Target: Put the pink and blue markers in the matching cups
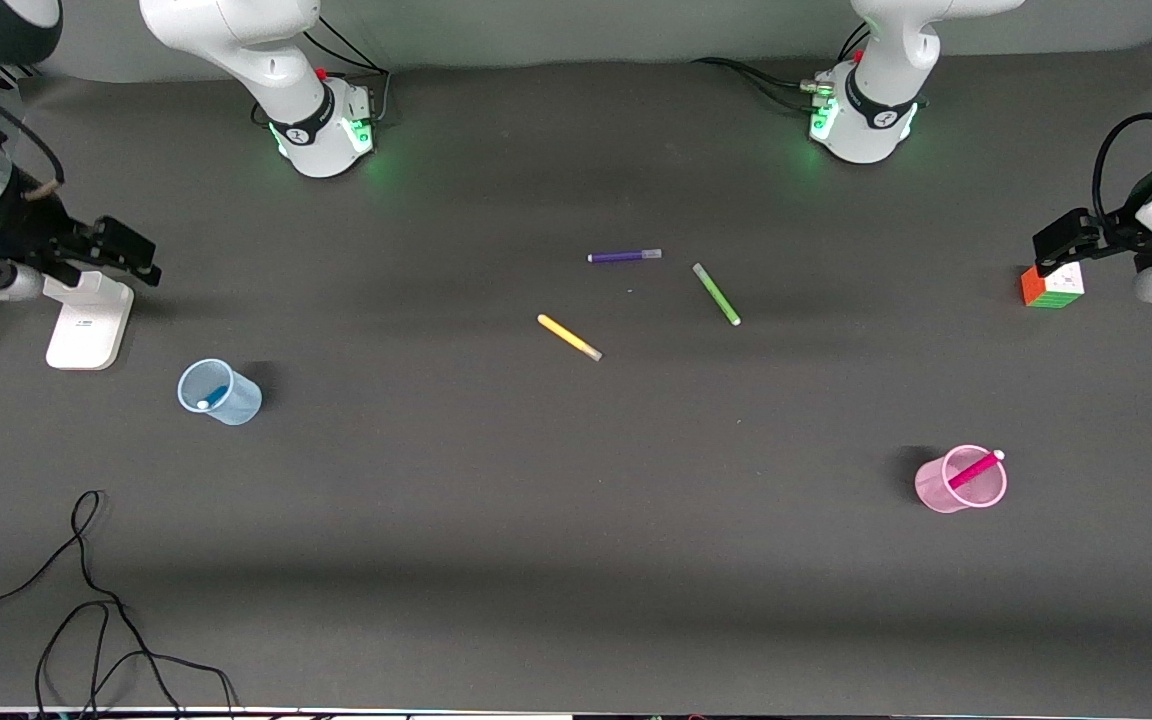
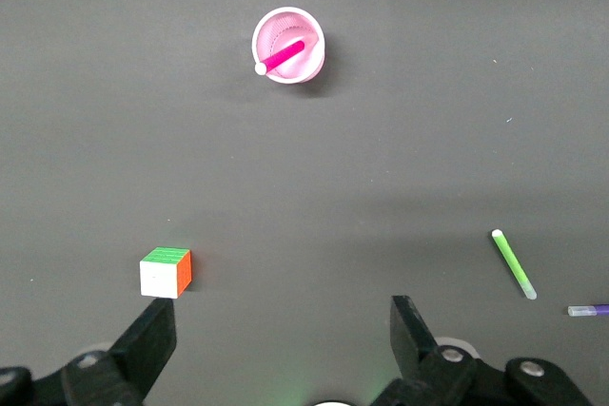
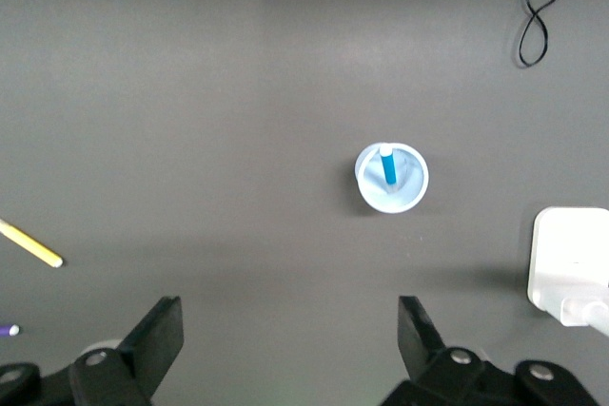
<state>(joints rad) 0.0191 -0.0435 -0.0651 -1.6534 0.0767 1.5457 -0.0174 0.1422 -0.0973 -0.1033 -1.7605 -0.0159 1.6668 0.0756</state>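
Surface: dark grey matte table (image 1: 576,560), evenly lit; black cable (image 1: 86,600) lying loose on the edge nearest the front camera, toward the right arm's end.

Task items: pink marker (image 1: 976,468) is resting tilted inside the pale pink cup (image 1: 936,492), pale tip over the rim, toward the left arm's end. Blue marker (image 3: 388,166) is standing in the pale blue cup (image 1: 236,402), toward the right arm's end.

Other items: purple marker (image 1: 624,256), green marker (image 1: 716,294), yellow marker (image 1: 569,337) lying mid-table, well apart from both cups. Colour cube (image 1: 1052,286) and white block (image 1: 88,320) sitting at opp. ends.

Left gripper (image 2: 281,330) is waiting raised, fingers spread wide, nothing gripped; cube just beside one fingertip in the wrist view. Right gripper (image 3: 290,330) likewise wide, empty, raised above bare table
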